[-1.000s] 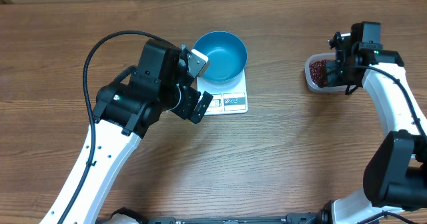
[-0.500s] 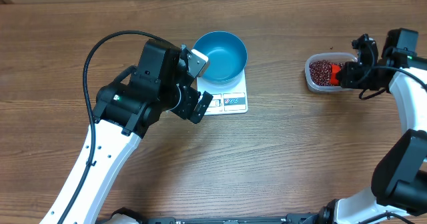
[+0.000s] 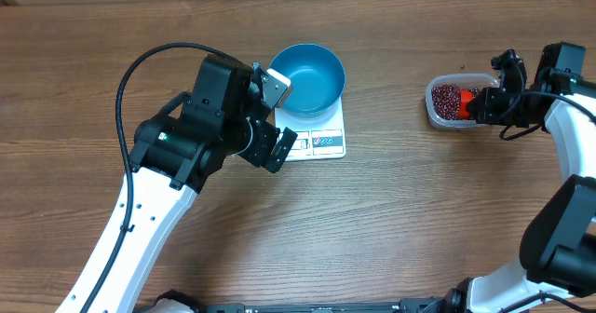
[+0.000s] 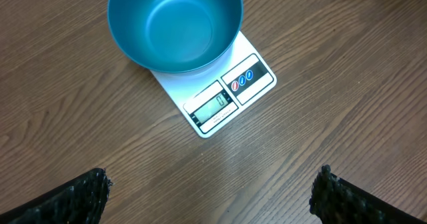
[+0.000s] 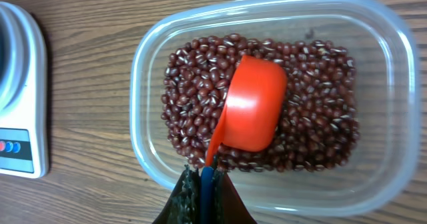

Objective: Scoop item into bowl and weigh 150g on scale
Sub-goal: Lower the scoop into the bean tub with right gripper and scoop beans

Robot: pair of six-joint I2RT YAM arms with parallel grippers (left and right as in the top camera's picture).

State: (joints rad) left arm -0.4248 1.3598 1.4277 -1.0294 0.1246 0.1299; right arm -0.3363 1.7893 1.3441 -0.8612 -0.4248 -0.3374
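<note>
Since a second ago the right arm has swung its wrist from the far side of the clear tub [image 3: 433,114] round to the tub's right; the left arm has not shifted. The right gripper [image 5: 203,196] now points left over the tub's rim, jaws pinched tight on the handle of an orange scoop [image 5: 252,104]. The scoop's cup lies on the beans [image 5: 313,124] heaped in the tub, rounded back up. The left arm reaches in from the near left with its elbow bent, and its wrist hangs over the table [image 3: 391,220] by the scale's left edge. The left gripper [image 4: 212,201] is spread wide, holding nothing. The blue bowl [image 4: 175,24] sits on the far part of the white scale [image 4: 227,99], left of the tub and well apart from it.
</note>
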